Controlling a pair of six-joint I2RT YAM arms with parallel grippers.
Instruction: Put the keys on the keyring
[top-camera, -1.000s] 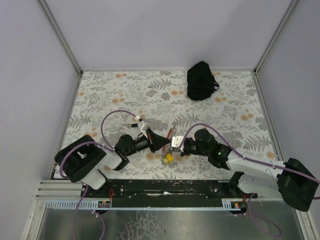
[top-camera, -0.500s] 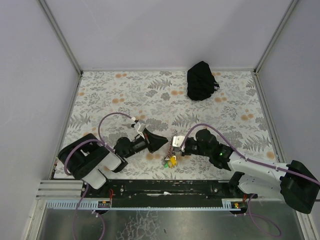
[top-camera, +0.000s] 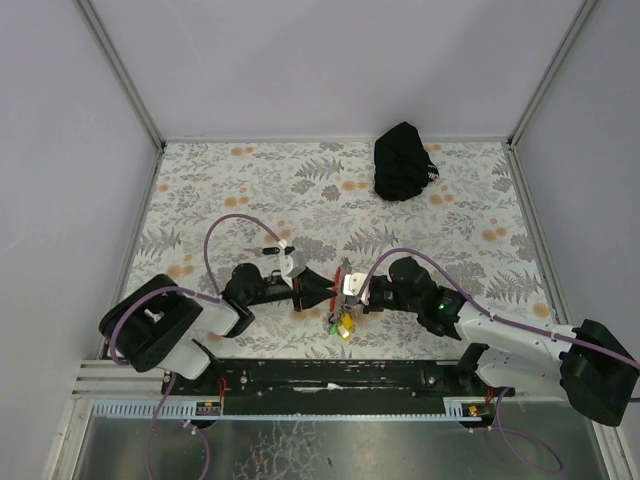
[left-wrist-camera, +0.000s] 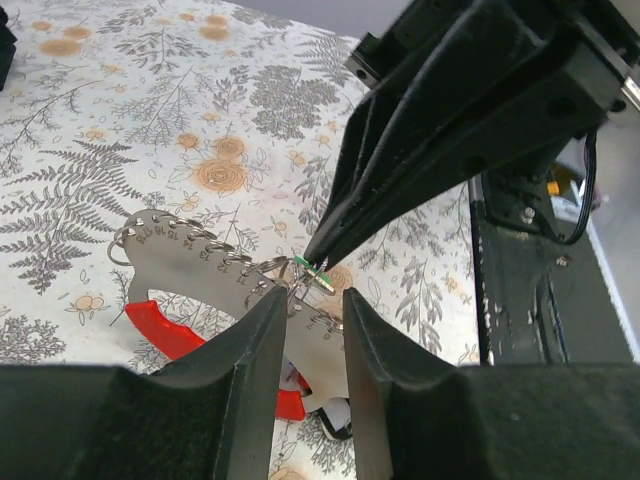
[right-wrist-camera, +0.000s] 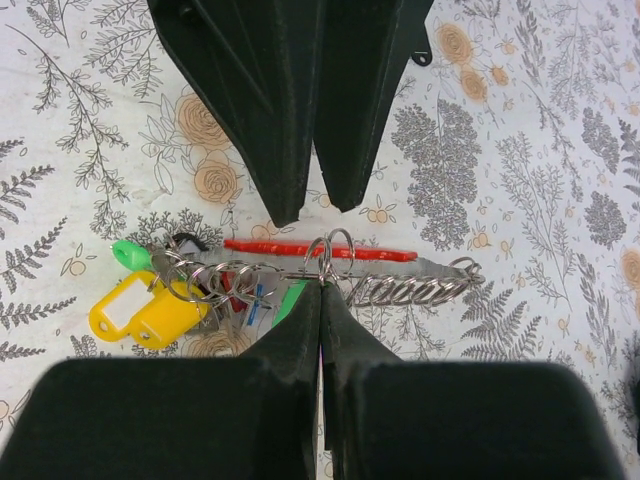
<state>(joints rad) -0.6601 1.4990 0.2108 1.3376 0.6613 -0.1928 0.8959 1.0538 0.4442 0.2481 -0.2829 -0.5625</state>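
The keyring (right-wrist-camera: 330, 250) lies between my two grippers: a red curved strap (right-wrist-camera: 320, 248), a flat metal plate with a row of silvery rings (left-wrist-camera: 190, 255), and a yellow tag (right-wrist-camera: 150, 310). A bright green oval tag (right-wrist-camera: 125, 252) and a small blue piece (right-wrist-camera: 258, 295) sit among its rings. My right gripper (right-wrist-camera: 321, 290) is shut on a ring of the keyring, with a small green piece (left-wrist-camera: 318, 275) at its tips. My left gripper (left-wrist-camera: 312, 305) is open, facing the right one, its tips just short of the plate's edge. From above the bunch (top-camera: 343, 305) sits near the table's front.
A black crumpled bag (top-camera: 403, 160) lies at the back right of the floral tabletop (top-camera: 220, 190). The black front rail (top-camera: 330, 375) runs just below the grippers. Purple cables loop over both arms.
My left arm has shifted its pose and its gripper now sits at a new angle, close against the keyring. The right gripper has stayed shut on the ring; the hanging tags moved slightly.
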